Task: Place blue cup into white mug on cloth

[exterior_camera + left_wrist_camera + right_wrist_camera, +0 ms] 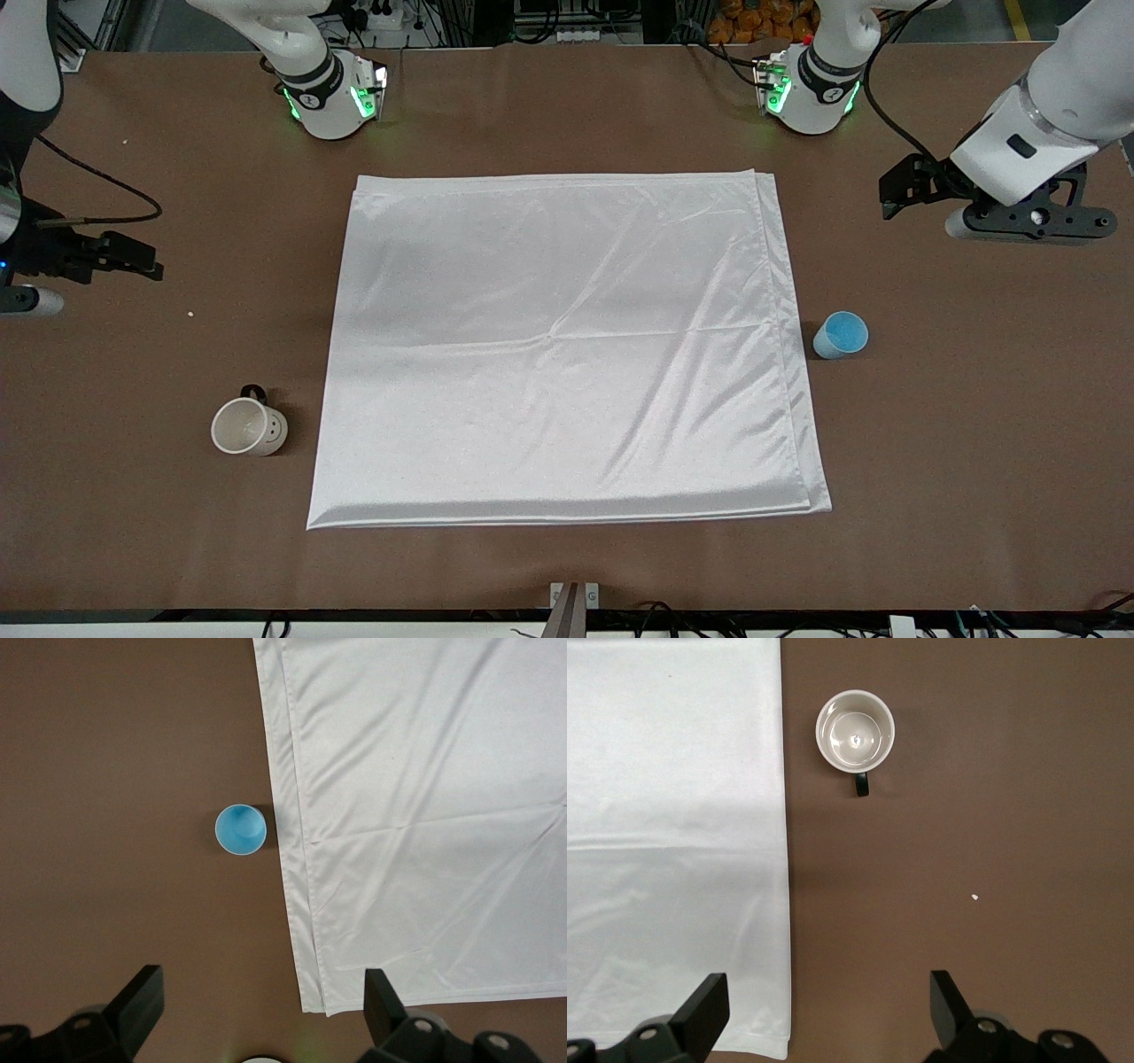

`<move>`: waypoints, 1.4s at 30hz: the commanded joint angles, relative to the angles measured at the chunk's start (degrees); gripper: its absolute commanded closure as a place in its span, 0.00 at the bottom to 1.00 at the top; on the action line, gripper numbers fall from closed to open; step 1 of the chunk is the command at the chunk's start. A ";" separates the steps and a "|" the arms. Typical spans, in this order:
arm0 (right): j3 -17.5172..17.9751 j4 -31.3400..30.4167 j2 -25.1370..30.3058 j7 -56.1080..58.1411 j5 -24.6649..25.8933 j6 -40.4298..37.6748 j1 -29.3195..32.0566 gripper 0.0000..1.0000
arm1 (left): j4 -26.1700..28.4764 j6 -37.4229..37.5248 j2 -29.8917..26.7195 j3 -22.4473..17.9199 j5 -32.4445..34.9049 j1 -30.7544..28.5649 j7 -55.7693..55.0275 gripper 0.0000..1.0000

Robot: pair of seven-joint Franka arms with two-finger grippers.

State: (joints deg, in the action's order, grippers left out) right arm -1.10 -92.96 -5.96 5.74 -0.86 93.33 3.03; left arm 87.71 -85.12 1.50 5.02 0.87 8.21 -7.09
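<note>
Brown matte table covering point(567, 106) spreads under both arms, smooth apart from a few pale specks; the left gripper point(257, 1014) hangs in the air over bare table at the left arm's end, its two dark fingers spread wide and holding nothing, touching nothing; the right gripper point(824, 1014) hangs likewise over bare table at the right arm's end, fingers equally wide apart and empty. Between them lies the cloth point(567, 346), a large, shiny white, roughly square folded sheet with soft creases running across it and a doubled edge showing along the side toward the left arm's end. The blue cup point(840, 334) stands upright on the table just beside that doubled edge, off the cloth; it is small, tapered and handleless, pale blue outside and brighter blue inside. The white mug point(249, 426) stands upright on the table near the cloth's edge toward the right arm's end, also off the cloth and nearer the front camera than the cup; it is off-white ceramic with a dark handle, small dark dots on its side, and nothing inside. Cup and mug sit well apart, with the whole cloth between them.
</note>
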 commanded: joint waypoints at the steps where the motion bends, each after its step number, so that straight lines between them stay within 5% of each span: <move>1: 0.04 -5.03 -1.25 -0.82 -0.19 6.32 -0.66 0.00 | 3.08 -3.20 -0.36 -0.01 -0.43 -0.65 -1.09 0.00; 15: 0.13 -21.82 -3.00 -0.90 -0.28 31.11 -1.98 0.00 | 12.74 -13.83 1.66 0.08 -0.34 -0.56 -1.00 0.00; 28: 0.13 -22.53 -10.91 -0.90 -0.37 40.43 -1.98 0.00 | 24.87 -30.44 2.62 0.43 2.73 -0.30 -1.00 0.00; 42: 0.13 -22.44 -18.30 1.11 -0.28 50.98 -1.80 0.00 | 31.02 -41.61 7.11 0.43 4.23 -0.56 -1.00 0.00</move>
State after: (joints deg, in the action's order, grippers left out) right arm -1.11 -115.55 -22.16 5.68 -0.86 141.36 0.99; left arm 116.47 -122.90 7.55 5.17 3.01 7.81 -7.09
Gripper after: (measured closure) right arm 0.000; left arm 0.000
